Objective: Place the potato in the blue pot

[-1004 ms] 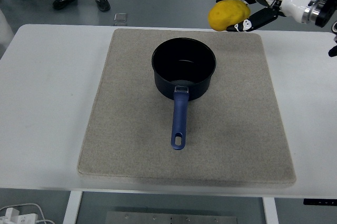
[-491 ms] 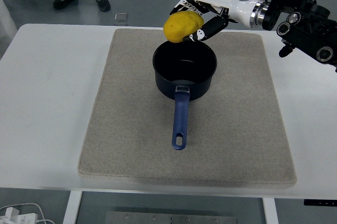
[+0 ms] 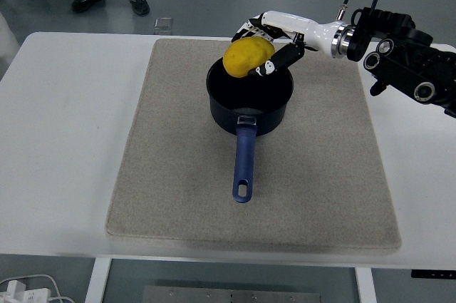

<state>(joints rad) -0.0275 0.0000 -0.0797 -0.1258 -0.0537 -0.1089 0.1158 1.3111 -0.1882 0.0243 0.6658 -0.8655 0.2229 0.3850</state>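
Fingers (image 3: pixel 265 31) of right hand (image 3: pixel 274 39) clamped on potato (image 3: pixel 248 56), held over pot (image 3: pixel 249 100) rim — off-centre release risked potato glancing rim, rolling onto mat (image 3: pixel 178 175).

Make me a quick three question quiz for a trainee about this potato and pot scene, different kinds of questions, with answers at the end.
1. True or false: the potato already rests on the bottom of the blue pot.
2. Multiple choice: the pot's handle points toward A) the table's far edge, B) the table's near edge, C) the right hand.
3. Fill in: the pot stands on a grey ____ laid over the white table.

Key
1. False: the right hand holds the potato above the pot's far rim.
2. B
3. mat
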